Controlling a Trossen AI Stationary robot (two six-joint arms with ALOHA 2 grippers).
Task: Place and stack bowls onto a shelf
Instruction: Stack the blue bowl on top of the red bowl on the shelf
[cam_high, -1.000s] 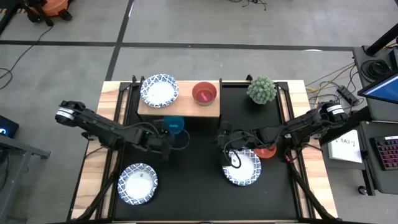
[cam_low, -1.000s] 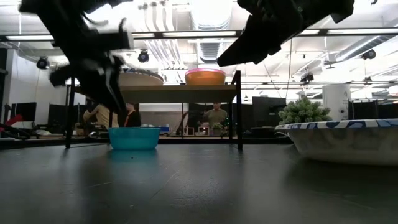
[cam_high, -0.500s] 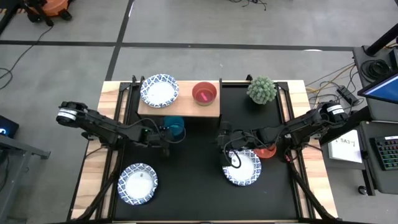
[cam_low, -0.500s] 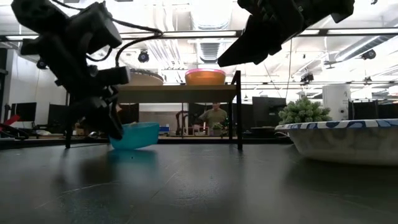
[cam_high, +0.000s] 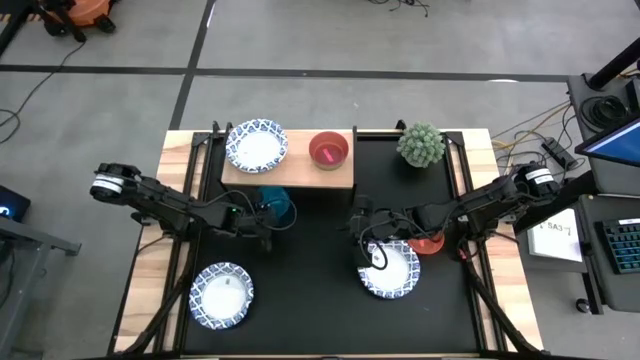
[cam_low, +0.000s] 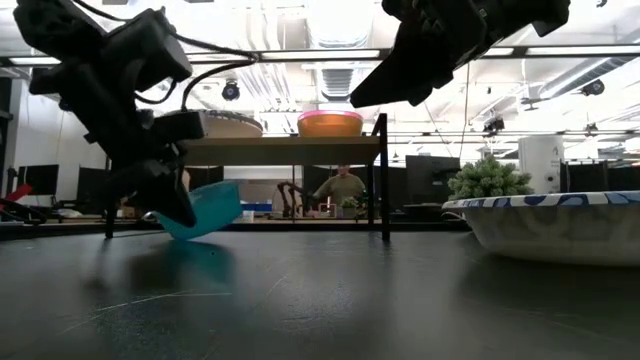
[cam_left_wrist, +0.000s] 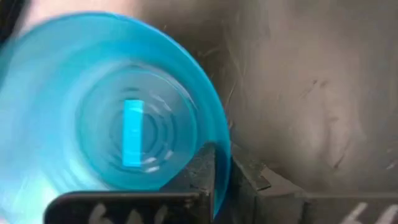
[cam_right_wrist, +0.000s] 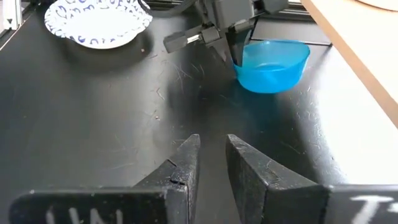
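The teal bowl (cam_high: 280, 204) sits on the black table just in front of the shelf (cam_high: 290, 176), tilted in the low view (cam_low: 205, 208). My left gripper (cam_high: 262, 214) is shut on its rim. On the shelf rest a wide white blue-rimmed bowl (cam_high: 257, 146) and a magenta bowl (cam_high: 328, 151). My right gripper (cam_high: 360, 226) hovers open above the table, beside another white bowl (cam_high: 392, 270); nothing lies between its fingers (cam_right_wrist: 211, 158). A red bowl (cam_high: 430, 244) shows under the right arm. My left gripper pinches the teal bowl's rim (cam_left_wrist: 222, 152) on the side toward the table's left and near edges. One finger (cam_left_wrist: 202, 171) is inside the bowl and the other outside its wall. The fingers slant down from the table's left. The bowl is tipped, its underside on the table (cam_low: 195, 234).
Another white blue-rimmed bowl (cam_high: 222, 296) lies at the near left of the table. A green spiky plant (cam_high: 421, 144) stands at the far right, beside the shelf. People move in the room behind the table (cam_low: 345, 188).
My left gripper has come down toward the teal bowl, moved a little toward the table's far edge, and shut on the bowl's rim. The bowl, flat on the table before, now stands tipped.
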